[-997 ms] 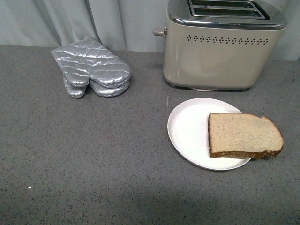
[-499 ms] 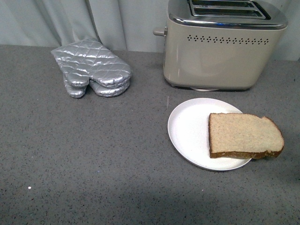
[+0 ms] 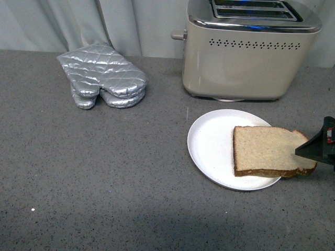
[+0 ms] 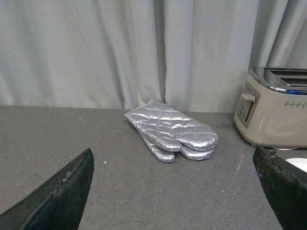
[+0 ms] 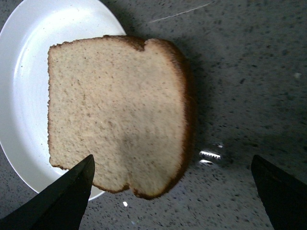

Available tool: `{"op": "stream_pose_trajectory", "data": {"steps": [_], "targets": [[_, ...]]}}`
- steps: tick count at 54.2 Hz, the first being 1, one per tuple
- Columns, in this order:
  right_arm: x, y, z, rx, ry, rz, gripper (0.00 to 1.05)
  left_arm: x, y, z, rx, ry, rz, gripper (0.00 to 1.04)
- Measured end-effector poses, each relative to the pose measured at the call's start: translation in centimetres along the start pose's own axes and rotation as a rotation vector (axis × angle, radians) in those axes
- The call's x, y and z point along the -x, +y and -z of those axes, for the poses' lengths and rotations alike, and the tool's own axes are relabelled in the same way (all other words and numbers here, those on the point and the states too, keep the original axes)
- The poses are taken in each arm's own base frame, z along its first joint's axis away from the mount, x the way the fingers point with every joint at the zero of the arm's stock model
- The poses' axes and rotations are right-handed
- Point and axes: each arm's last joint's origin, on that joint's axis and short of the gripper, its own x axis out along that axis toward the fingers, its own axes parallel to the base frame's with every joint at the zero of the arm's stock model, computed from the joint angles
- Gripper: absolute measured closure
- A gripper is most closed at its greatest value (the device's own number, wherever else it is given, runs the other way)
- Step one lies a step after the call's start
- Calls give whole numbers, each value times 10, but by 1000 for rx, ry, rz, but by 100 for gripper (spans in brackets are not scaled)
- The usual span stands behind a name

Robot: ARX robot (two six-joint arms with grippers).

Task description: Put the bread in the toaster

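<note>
Bread on plate in front of toaster, right gripper spread above it.
The bread lies flat on the white plate just in front of the toaster, its crust end overhanging the rim. The right gripper hovers over that end, fingers wide apart and empty. The left gripper is also spread and empty, facing the silver oven mitts off the toaster's lever side.

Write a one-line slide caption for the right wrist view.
Open right gripper above the bread, which juts past its white plate over the grey counter.
</note>
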Motion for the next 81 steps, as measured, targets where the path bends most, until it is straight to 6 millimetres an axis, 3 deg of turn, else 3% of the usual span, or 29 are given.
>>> {"op": "stream_pose_trajectory", "data": {"steps": [5, 23, 31, 35, 51, 65, 72, 81], "targets": [[-7, 2, -2, -10, 4, -1, 11, 0, 0, 0, 0, 0, 0, 7], [-21, 5, -13, -87, 18, -4, 61, 0, 0, 0, 0, 0, 0, 7], [-15, 5, -15, -194, 53, -19, 93, 0, 0, 0, 0, 0, 0, 7], [-8, 9, -18, -220, 45, -23, 101, 0, 0, 0, 0, 0, 0, 7], [52, 47, -31, -401, -58, -151, 104, 0, 0, 0, 0, 0, 0, 7], [136, 125, -50, -673, -386, -83, 104, 0, 0, 0, 0, 0, 0, 7], [155, 158, -69, -705, -475, -62, 104, 0, 0, 0, 0, 0, 0, 7], [151, 181, -89, -764, -542, -32, 104, 0, 0, 0, 0, 0, 0, 7]]}}
